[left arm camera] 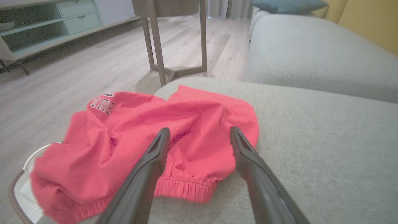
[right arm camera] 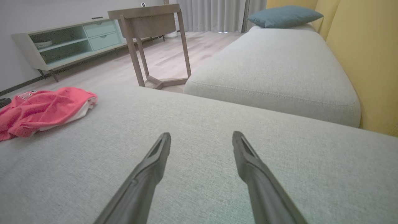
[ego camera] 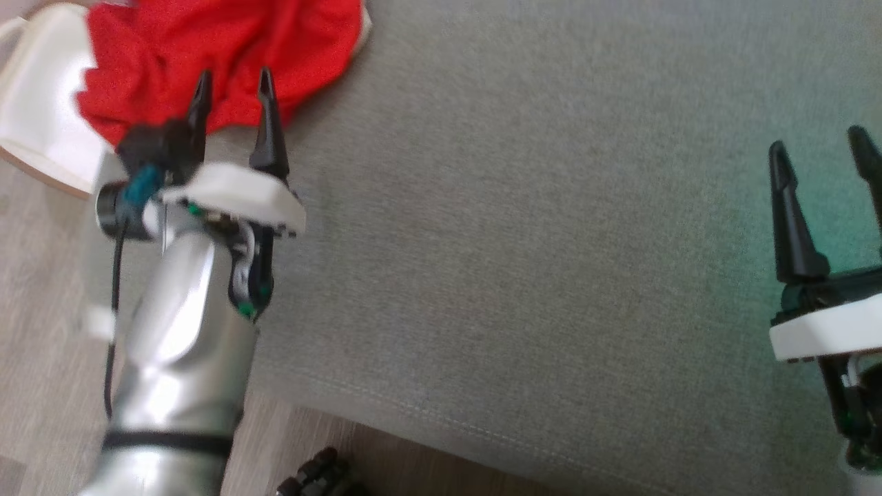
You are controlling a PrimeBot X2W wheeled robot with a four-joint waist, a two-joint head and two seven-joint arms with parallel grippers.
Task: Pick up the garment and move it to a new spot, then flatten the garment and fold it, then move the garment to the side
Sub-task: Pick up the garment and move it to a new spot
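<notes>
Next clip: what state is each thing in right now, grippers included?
garment: crumpled, unfolded, half on basket, half on cushion, not held
left gripper: open, at the garment's edge
right gripper: open, over bare cushion
basket: partly covered by the garment
drawers: shut
side table: upright on the floor
pillow: lying on the far seat

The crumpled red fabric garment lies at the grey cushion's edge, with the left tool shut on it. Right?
No: the left tool is open, not shut on the crumpled red fabric garment; the left wrist view shows this.
</notes>
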